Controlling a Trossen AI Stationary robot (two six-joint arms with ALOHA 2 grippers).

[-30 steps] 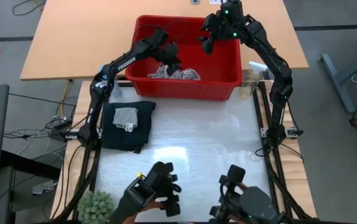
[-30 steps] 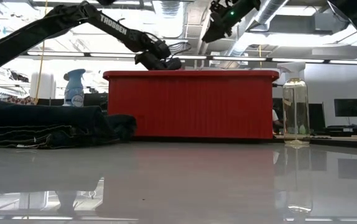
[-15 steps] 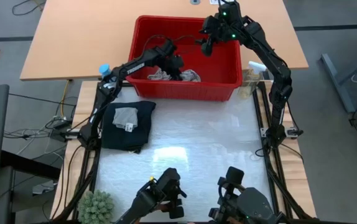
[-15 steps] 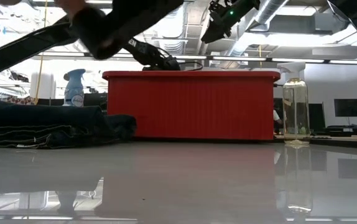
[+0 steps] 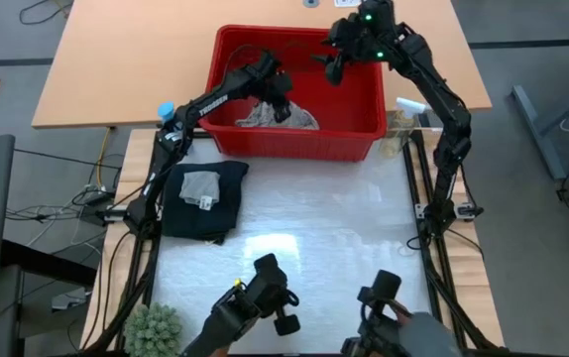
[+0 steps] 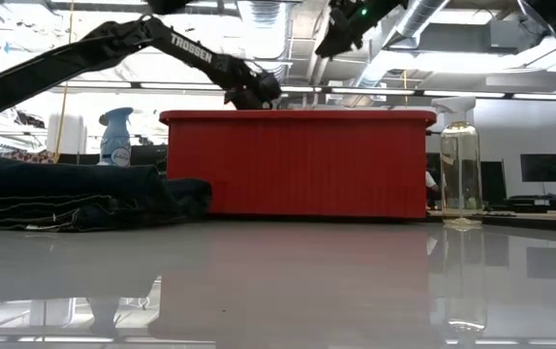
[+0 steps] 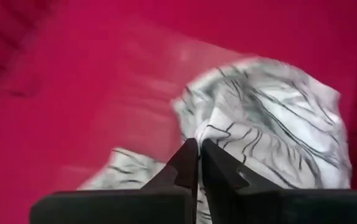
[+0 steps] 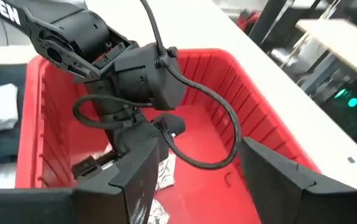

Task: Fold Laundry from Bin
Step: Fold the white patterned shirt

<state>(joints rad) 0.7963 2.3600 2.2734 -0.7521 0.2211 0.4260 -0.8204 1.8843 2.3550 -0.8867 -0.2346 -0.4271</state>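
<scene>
The red bin [image 5: 294, 147] stands at the table's far edge, also seen in the low view [image 6: 297, 165]. Inside it lies a white cloth with grey leaf print [image 5: 292, 119]. My left gripper [image 5: 279, 99] reaches down into the bin and is shut on that cloth [image 7: 272, 118]. My right gripper [image 5: 332, 67] hangs open above the bin's far right part, its fingers [image 8: 272, 180] holding nothing. Folded dark trousers [image 5: 205, 203] lie on the table's left side, and a small grey cloth [image 5: 200, 185] rests on top of them. My left gripper pinches a raised fold of the white leaf-print cloth [image 7: 211, 127] between its two fingertips. The fingers slant down into the bin from the left. The rest of the cloth lies slack on the bin's floor [image 7: 73, 93].
A blue-capped spray bottle [image 5: 167, 109] stands left of the bin and a clear bottle [image 6: 460, 160] stands to its right. A small green plant [image 5: 153, 327] sits at the near left corner. Two dark handles [image 5: 265, 297] show at the near edge. The white tabletop [image 5: 314, 228] lies between.
My left arm has dipped deeper into the bin, toward the white cloth, and come down on it. The dark handles at the near edge have shifted.
</scene>
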